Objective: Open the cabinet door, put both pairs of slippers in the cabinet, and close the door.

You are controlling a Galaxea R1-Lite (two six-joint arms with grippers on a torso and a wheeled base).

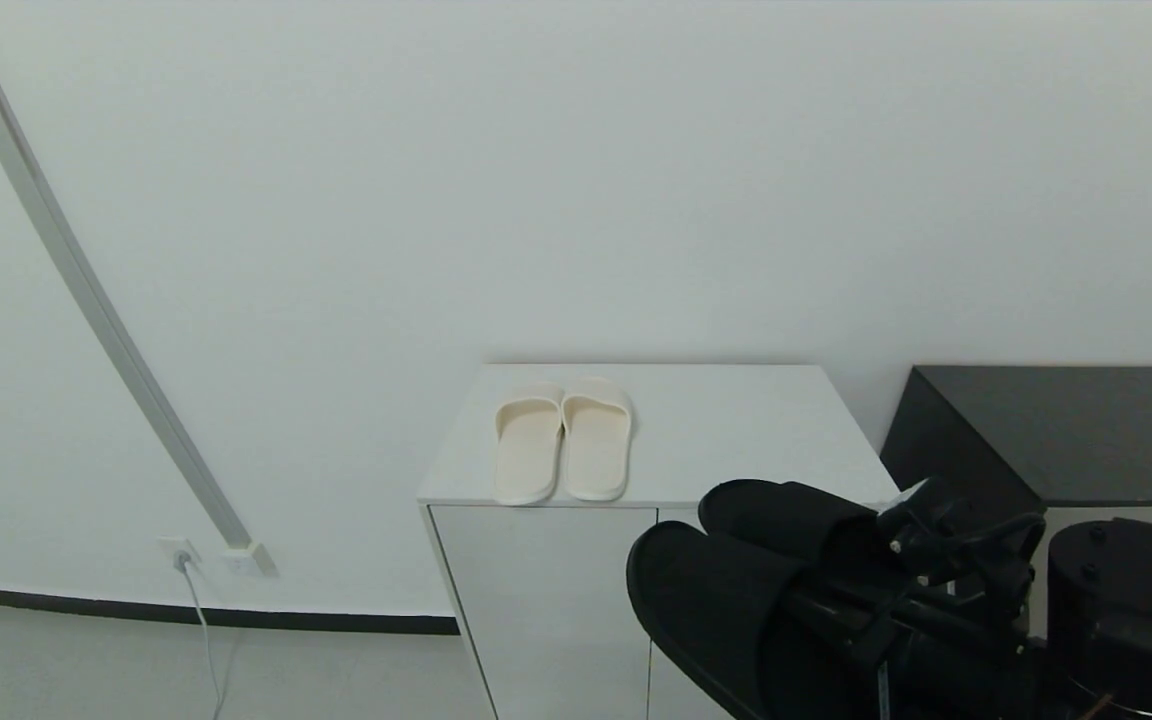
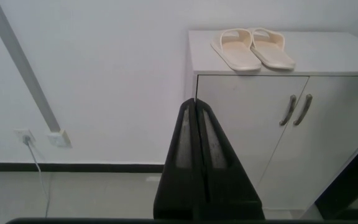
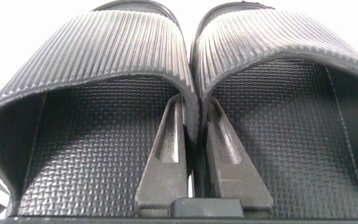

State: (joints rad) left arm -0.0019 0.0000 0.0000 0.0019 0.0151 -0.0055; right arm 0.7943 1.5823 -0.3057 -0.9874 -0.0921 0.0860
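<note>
Seen from the left wrist alone: white two-door cabinet point(image 2: 247, 124) with both doors shut, paired metal handles point(image 2: 297, 110) at the seam. Left gripper point(image 2: 196, 106) fingers pressed together, holding nothing, out in front of the cabinet's left edge. On the cabinet's top, toward its left front: pair of cream rubber slippers point(image 1: 562, 440), side by side. Right gripper point(image 3: 192, 118) fingers clamped on the touching inner sides of a pair of black ribbed-strap slippers point(image 1: 726, 590), held before the cabinet's right door.

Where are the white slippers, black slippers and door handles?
white slippers point(image 1: 528, 455), head view, footbed of one slipper.
black slippers point(image 3: 114, 62), right wrist view, ribbed strap of one.
door handles point(image 2: 288, 110), left wrist view, middle of one bar.
</note>
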